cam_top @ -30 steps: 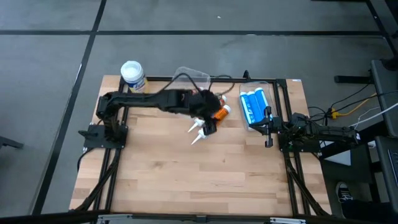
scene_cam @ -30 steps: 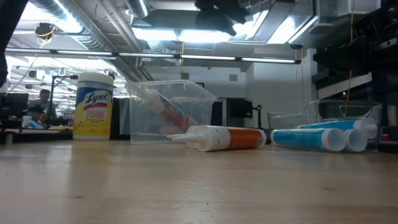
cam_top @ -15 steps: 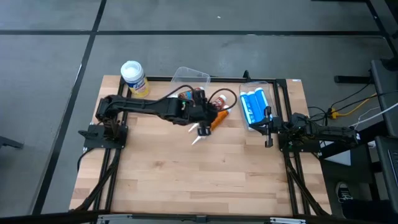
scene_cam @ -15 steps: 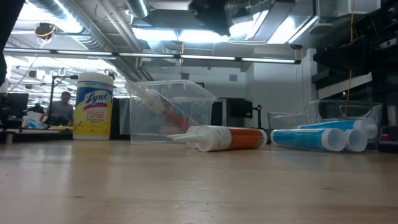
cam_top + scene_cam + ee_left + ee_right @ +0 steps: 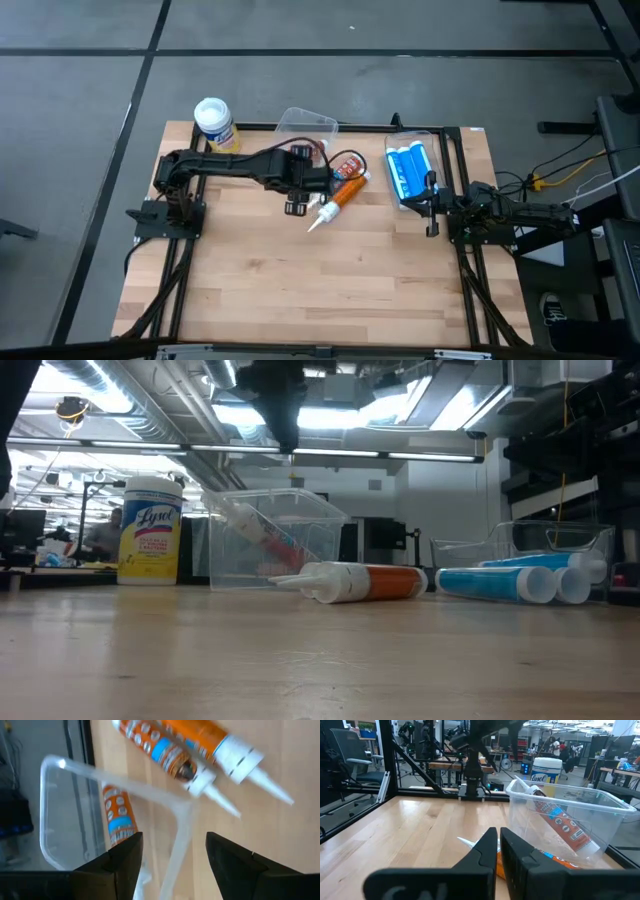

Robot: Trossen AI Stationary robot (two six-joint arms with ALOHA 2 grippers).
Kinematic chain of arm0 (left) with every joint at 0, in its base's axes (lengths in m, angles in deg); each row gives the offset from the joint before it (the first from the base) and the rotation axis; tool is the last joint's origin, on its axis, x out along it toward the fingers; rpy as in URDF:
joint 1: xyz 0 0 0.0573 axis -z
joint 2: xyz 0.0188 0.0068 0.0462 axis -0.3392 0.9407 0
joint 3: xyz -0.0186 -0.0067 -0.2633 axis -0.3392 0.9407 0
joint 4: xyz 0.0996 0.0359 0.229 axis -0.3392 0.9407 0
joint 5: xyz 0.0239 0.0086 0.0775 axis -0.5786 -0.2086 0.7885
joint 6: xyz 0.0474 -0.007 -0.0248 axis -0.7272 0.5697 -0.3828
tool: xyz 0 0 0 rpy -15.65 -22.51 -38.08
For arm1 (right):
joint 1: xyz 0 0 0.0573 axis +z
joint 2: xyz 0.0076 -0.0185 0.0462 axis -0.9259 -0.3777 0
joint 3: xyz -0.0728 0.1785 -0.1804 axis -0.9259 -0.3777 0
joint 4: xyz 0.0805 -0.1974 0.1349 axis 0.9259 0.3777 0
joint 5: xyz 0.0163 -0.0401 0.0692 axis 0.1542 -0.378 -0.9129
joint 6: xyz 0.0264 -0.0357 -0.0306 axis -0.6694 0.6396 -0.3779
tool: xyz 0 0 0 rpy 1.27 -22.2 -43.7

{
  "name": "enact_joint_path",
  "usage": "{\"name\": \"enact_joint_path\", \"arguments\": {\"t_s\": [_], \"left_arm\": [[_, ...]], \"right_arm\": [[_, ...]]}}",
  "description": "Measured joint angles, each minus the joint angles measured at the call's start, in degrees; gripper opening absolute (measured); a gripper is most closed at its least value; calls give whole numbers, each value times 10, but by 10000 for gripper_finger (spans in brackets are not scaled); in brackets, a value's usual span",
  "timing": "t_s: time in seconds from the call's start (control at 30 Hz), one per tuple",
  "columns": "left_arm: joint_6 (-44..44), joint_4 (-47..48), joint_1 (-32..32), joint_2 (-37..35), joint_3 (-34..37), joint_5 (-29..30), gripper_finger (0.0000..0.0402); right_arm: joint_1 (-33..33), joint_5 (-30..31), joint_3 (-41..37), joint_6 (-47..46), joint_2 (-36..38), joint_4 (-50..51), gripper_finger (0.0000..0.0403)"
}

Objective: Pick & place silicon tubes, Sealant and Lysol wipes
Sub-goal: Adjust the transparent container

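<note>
Landmark: clear bin (image 5: 306,127) at the desk's (image 5: 300,270) far edge.

- Lysol wipes (image 5: 214,123): upright, well apart from the bin, at the far left corner.
- Orange tube (image 5: 338,198): lying just beside the bin; a second leans inside it.
- Left gripper (image 5: 296,208): near the bin, fingers spread, empty.
- Right gripper (image 5: 431,205): beside the blue tubes (image 5: 408,171), fingers closed together, empty.

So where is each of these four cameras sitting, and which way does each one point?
High view: overhead, looking straight down; both dark arms show.
Low view: at tabletop height, facing the yellow Lysol wipes canister; an arm hangs above.
Left wrist view: looks down past the open left gripper.
Right wrist view: looks across the table past the shut right gripper.
All four share the clear plastic bin.
</note>
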Motion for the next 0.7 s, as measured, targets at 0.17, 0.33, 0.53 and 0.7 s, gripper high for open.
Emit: {"name": "enact_joint_path", "arguments": {"t_s": [0.17,0.33,0.53,0.7], "left_arm": [[0,24,-24,0,0,-18,212],[0,30,-43,-1,7,-81,212],[-23,3,-47,-4,70,-84,212],[-56,-50,-59,-3,121,-74,210]], "right_arm": [[0,0,0,0,0,0,25],[0,0,0,0,0,0,25],[0,0,0,0,0,0,25],[0,0,0,0,0,0,25]]}}
